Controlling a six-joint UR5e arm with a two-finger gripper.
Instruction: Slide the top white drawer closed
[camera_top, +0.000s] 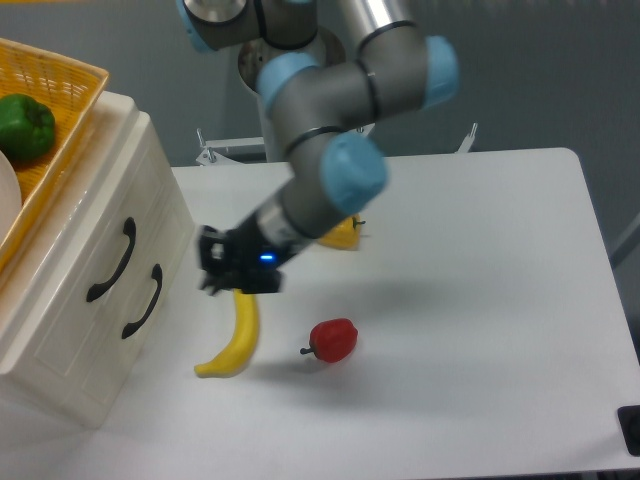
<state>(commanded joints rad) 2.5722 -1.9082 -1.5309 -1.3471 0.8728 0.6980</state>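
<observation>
Cream-white plastic top drawer (95, 262) with black curved handle is sitting at far left, looking flush with the cabinet front. Gripper (212, 277) is hanging above the yellow banana (232, 337); can't tell its jaws' state. Retreat should be clearing the handles.

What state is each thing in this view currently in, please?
top white drawer: closed, flush with the cabinet front.
lower drawer: closed.
gripper: clear of the drawers, above the banana; open or shut unclear.
banana: lying flat on the table.
red pepper: resting on the table.
</observation>
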